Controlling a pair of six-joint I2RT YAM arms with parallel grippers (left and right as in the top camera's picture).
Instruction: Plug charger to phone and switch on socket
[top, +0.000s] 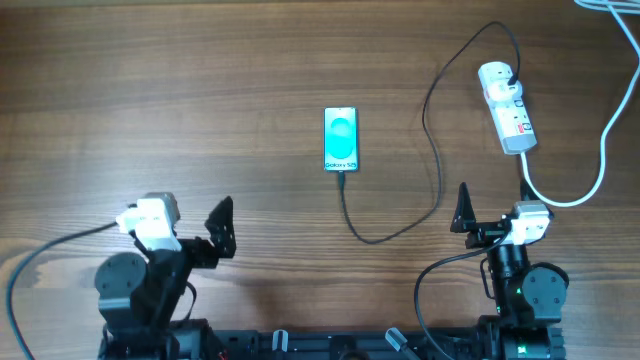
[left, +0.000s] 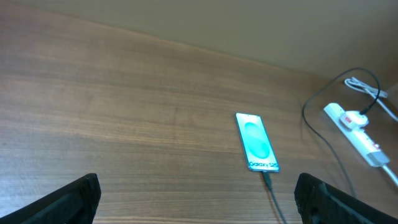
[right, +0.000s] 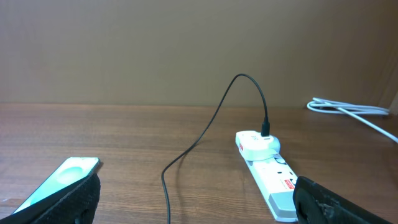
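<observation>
The phone (top: 340, 139) lies flat mid-table, cyan screen up, with the thin black charger cable (top: 436, 165) joined to its near end. The cable loops right and up to a plug seated in the white power strip (top: 507, 121) at the far right. The phone also shows in the left wrist view (left: 255, 142) and in the right wrist view (right: 56, 182), the strip in both too (left: 357, 131) (right: 273, 177). My left gripper (top: 220, 229) is open and empty near the front left. My right gripper (top: 465, 210) is open and empty, in front of the strip.
The strip's thick white cord (top: 600, 160) curves off to the right edge of the wooden table (top: 160, 110). The charger cable lies between phone and right gripper. Arm bases and their cables stand along the front edge.
</observation>
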